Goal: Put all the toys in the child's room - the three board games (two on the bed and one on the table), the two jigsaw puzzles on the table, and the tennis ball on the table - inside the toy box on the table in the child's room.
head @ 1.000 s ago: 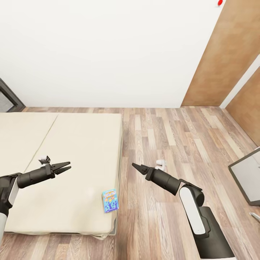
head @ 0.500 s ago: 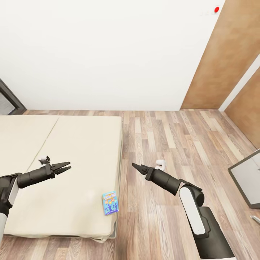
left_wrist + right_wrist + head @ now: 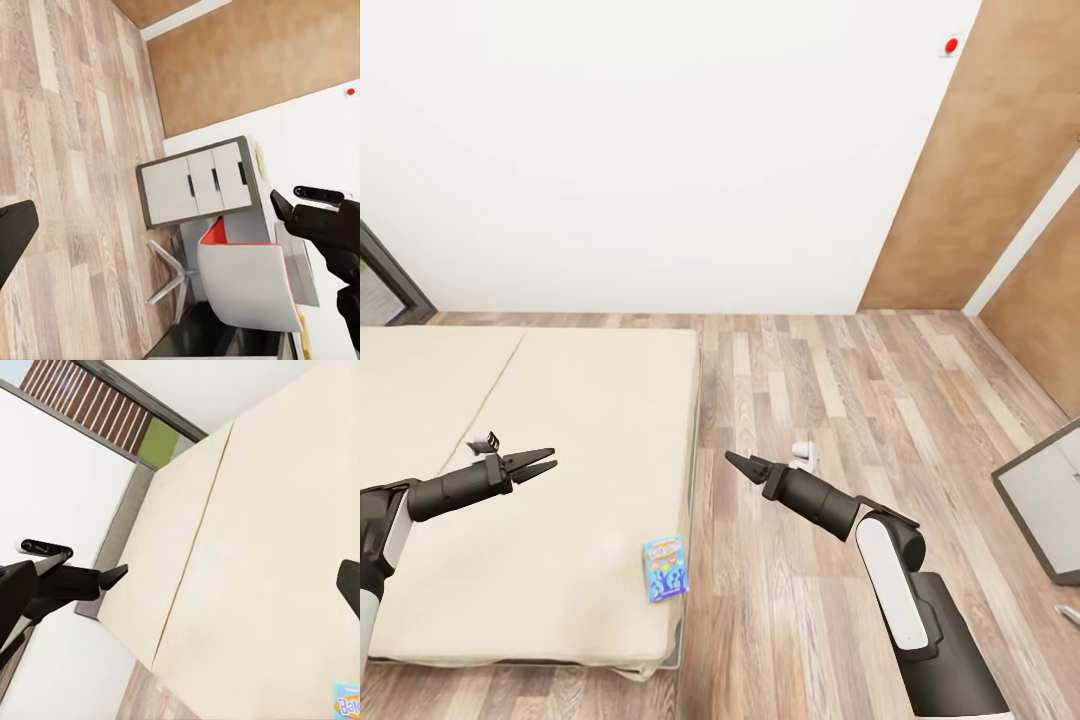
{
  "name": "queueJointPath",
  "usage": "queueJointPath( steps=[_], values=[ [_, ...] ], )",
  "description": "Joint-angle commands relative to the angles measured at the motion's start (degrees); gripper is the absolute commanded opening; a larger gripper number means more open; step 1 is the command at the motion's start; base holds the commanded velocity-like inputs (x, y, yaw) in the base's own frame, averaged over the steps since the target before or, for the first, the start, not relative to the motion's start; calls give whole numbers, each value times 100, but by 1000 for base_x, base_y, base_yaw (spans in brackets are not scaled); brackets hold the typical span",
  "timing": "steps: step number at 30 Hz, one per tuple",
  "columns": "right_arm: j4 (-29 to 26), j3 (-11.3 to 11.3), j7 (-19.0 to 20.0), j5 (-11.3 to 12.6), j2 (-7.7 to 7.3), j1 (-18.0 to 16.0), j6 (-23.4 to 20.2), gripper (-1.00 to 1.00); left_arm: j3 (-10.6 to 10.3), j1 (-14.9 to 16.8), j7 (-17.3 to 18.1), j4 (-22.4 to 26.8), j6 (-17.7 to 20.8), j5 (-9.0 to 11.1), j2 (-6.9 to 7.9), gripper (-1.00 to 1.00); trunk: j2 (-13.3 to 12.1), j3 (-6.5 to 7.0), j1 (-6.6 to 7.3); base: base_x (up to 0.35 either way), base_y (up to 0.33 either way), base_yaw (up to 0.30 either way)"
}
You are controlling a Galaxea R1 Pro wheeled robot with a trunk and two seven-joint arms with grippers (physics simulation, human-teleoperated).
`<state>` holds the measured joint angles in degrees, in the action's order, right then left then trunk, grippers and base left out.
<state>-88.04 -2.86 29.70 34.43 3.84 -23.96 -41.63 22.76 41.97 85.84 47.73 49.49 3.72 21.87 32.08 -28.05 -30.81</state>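
A light blue board game (image 3: 665, 568) with cartoon art lies flat on the cream bed (image 3: 560, 420), near its front right corner; its corner also shows as the board game (image 3: 346, 706). My left gripper (image 3: 540, 462) hovers open above the mattress, up and left of the box. Over the wood floor just right of the bed, my right gripper (image 3: 738, 462) hangs open with nothing in it. One of its fingers (image 3: 350, 583) shows at the frame edge. A corner of the table (image 3: 1045, 495) reaches in from the right, and its white drawers (image 3: 199, 184) show in the left wrist view.
A white wall runs behind the bed, with brown wooden doors (image 3: 980, 170) at the right. A white chair with a red inner edge (image 3: 247, 285) stands at the table. Wood-plank floor (image 3: 830, 360) lies open between bed and table.
The whole picture has slid downward a little, so the camera moved. Both arms hold the same pose, and the board game lies where it was on the bed.
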Motion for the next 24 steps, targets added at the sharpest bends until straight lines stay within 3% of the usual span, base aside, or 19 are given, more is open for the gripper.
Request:
queueJointPath(
  steps=[1, 24],
  values=[
    [-3, 6, 1, 20, 3, -4, -38, 100, 1, 3, 21, 0, 60, -1, 1, 100, 7, 3, -2, 0, 0, 0],
    [-8, 13, 6, 20, -4, -4, -38, 100, 1, -1, 19, 0, 60, -10, -2, 100, 7, 222, -2, 0, 0, 0]
  ],
)
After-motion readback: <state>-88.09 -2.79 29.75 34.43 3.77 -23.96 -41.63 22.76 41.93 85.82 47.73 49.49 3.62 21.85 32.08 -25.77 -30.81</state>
